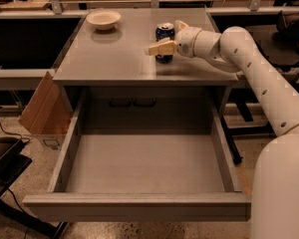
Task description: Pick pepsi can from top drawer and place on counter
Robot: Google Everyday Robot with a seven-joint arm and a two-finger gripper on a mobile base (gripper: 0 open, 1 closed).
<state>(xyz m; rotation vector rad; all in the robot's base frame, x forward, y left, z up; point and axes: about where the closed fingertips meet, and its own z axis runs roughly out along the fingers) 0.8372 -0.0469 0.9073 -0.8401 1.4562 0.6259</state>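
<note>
1. The pepsi can [164, 32] stands upright on the grey surface [119, 59], toward its front, a little right of centre.
2. The claw [163, 37] is spread and straddles the can, with one finger crossing in front and the other behind the can's top.
3. The top drawer [139, 205] below is pulled out.
4. A cream bowl [103, 19] sits well apart at the left rear.

On our grey table [114, 59] we see two things: a cream bowl [103, 19] at the back left and the pepsi can [164, 32] upright toward the front, a little right of centre. Our claw [163, 38] hovers low over the table, fingers spread around the can.
</note>
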